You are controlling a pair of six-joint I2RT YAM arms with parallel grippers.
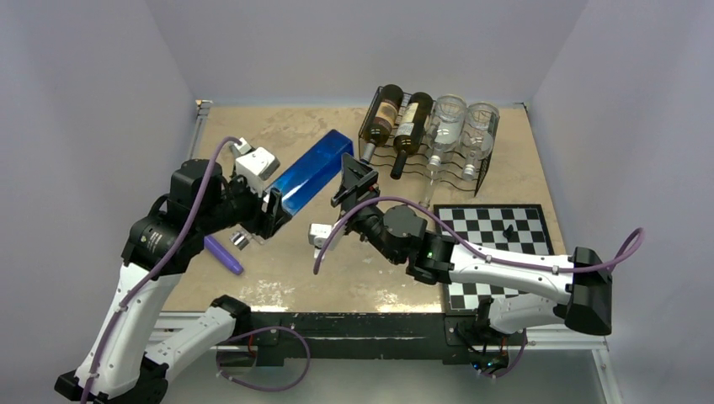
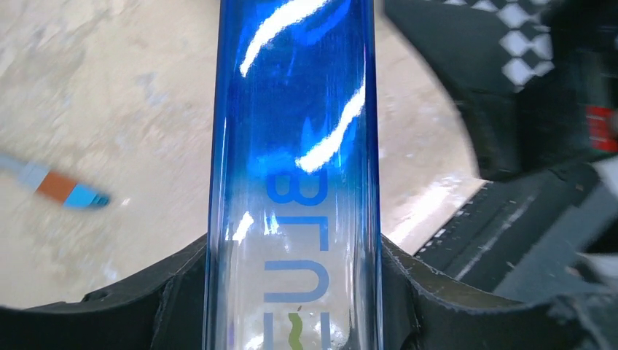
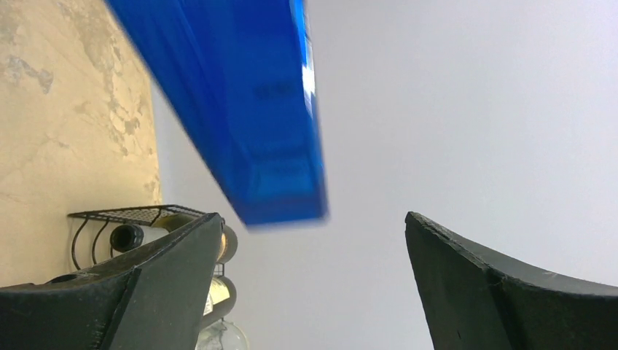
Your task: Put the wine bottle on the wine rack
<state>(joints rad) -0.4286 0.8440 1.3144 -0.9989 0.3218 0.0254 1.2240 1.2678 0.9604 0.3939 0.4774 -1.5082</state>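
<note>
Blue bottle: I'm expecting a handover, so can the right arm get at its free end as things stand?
Probably yes. The right gripper is open, and the blue bottle has its far end just ahead of the spread fingers, with nothing between. The left gripper clamps only the near end.

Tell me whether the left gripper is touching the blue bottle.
Touching. In the left wrist view, the left gripper clamps the blue bottle, fingers against both sides.
</note>
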